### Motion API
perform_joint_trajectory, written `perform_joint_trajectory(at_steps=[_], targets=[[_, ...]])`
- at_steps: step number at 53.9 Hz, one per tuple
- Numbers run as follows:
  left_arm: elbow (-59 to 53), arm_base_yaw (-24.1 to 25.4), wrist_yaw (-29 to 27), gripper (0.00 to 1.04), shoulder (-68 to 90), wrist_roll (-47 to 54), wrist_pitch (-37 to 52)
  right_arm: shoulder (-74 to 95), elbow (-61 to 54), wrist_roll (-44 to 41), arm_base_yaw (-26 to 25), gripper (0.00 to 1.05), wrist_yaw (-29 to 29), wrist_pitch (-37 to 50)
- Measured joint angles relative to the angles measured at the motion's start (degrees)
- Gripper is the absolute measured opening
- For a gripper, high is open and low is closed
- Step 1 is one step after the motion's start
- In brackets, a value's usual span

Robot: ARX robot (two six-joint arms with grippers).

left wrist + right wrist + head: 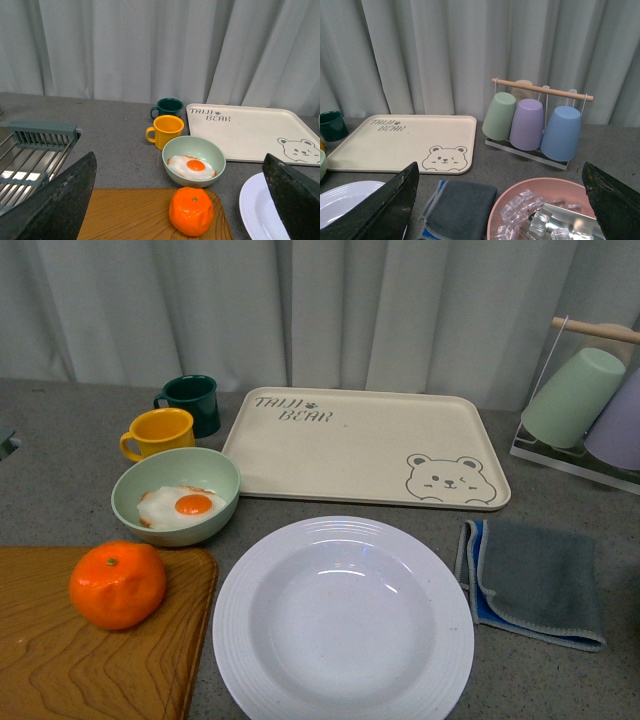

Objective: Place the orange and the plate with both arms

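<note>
The orange rests on a wooden cutting board at the front left; the left wrist view shows the orange between the wide-apart fingers of my open left gripper, some way ahead of them. The white plate lies on the counter front and centre, its rim showing beside the left gripper's far finger. My right gripper is open above a grey cloth and a pink bowl of ice, the plate's edge off to one side. Neither arm appears in the front view.
A pale green bowl with a fried egg, a yellow mug and a dark green mug stand behind the board. The beige bear tray lies at the back. A cup rack stands back right; a sink rack lies left.
</note>
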Motion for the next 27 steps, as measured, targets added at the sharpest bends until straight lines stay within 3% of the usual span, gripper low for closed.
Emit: perform_joint_trajectory(at_steps=[27], targets=[[0.0,0.0,0.0,0.98,0.0,0.0,0.0,0.0,0.0,0.0,0.0,0.95,0.0,0.0]])
